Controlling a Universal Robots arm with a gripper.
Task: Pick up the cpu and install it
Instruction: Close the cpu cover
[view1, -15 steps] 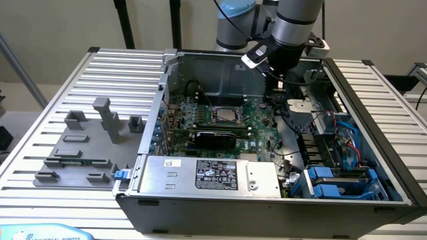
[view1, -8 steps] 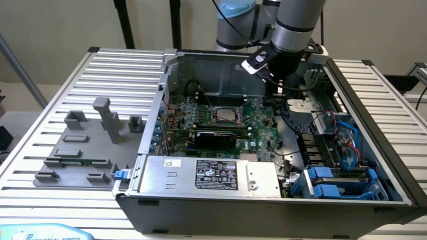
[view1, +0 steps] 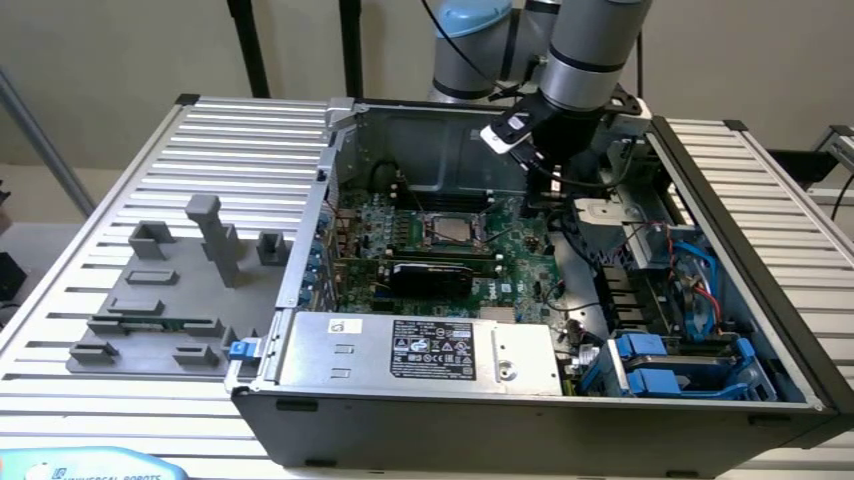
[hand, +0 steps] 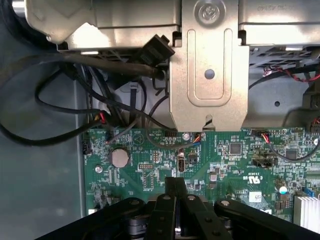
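Note:
The cpu (view1: 449, 229) shows as a silvery-beige square lying flat inside the black-framed socket on the green motherboard (view1: 514, 262) of the open computer case. My gripper (view1: 538, 200) hangs inside the case to the exterior view's right of the socket, apart from the cpu and above the board's edge. In the wrist view its black fingers (hand: 170, 192) are pressed together with nothing between them, and the gripper (hand: 176, 186) hovers over green board (hand: 230, 155) near a coin cell (hand: 120, 157).
A metal bracket (hand: 209, 75) and loose black cables (hand: 50, 115) lie close ahead of the fingers. The power supply (view1: 427, 350) and blue drive bays (view1: 681, 365) fill the case front. Grey fixture blocks (view1: 174, 290) stand on the slatted table at the exterior view's left.

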